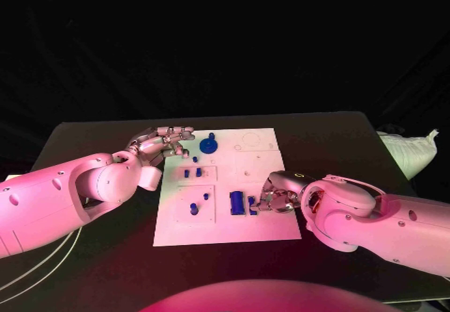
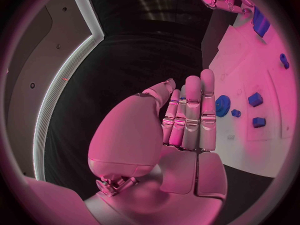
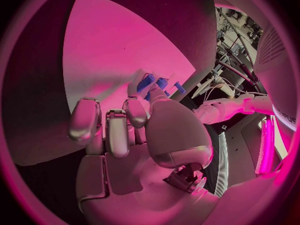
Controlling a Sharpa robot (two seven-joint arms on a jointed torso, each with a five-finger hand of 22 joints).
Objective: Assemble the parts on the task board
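We cannot tell whether the right hand (image 1: 267, 198) grips the small blue part (image 1: 251, 205) at its fingertips; its fingers cover the contact. Beyond the left hand (image 1: 161, 144), board recess outlines are faint but visible.

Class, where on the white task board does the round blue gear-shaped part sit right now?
In the head view the round blue gear-shaped part lies near the white task board's far left corner, just beside the left hand's fingertips.
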